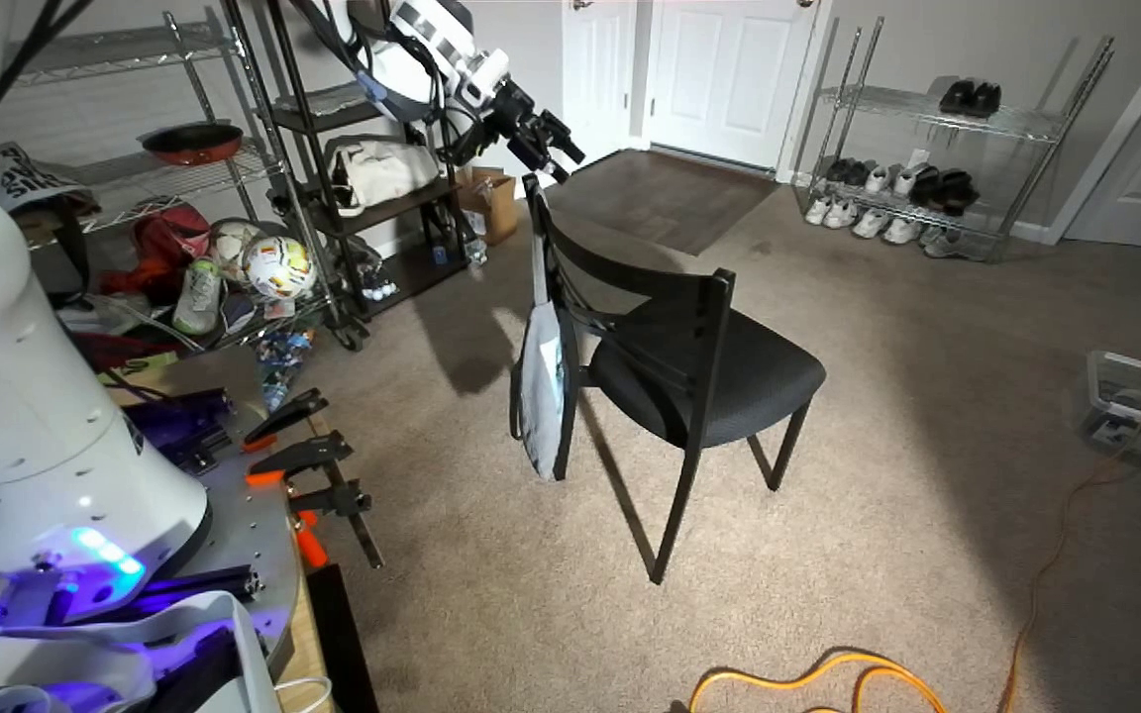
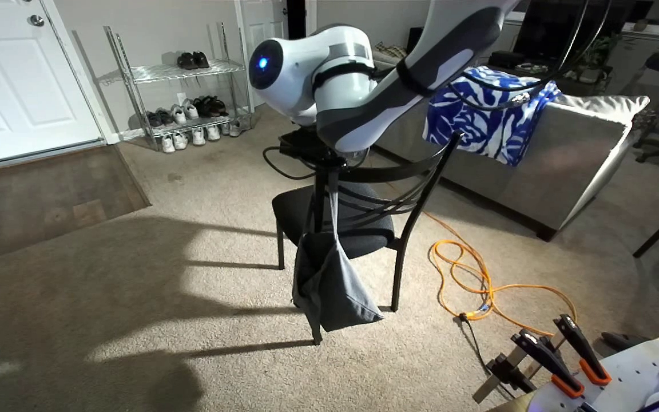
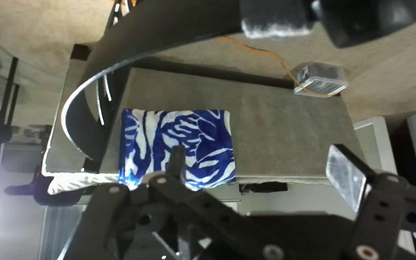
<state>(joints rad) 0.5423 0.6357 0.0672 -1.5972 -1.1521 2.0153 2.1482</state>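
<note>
Just beside the black padded chair (image 1: 749, 376), the fingers (image 3: 345, 177) stood wide apart; a gray tote bag (image 2: 342, 292) hung from its backrest (image 1: 640, 277).

White doors (image 1: 729, 79) and wire rack (image 1: 1021, 121) beyond shadow-streaked beige carpet (image 1: 887, 475).

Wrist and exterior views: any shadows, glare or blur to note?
Both exterior views: distinct shadows across the carpet; an exterior view: bright blue glow on the robot base; wrist view: upside down, the near tool blurred, white glare at the left edge.
</note>
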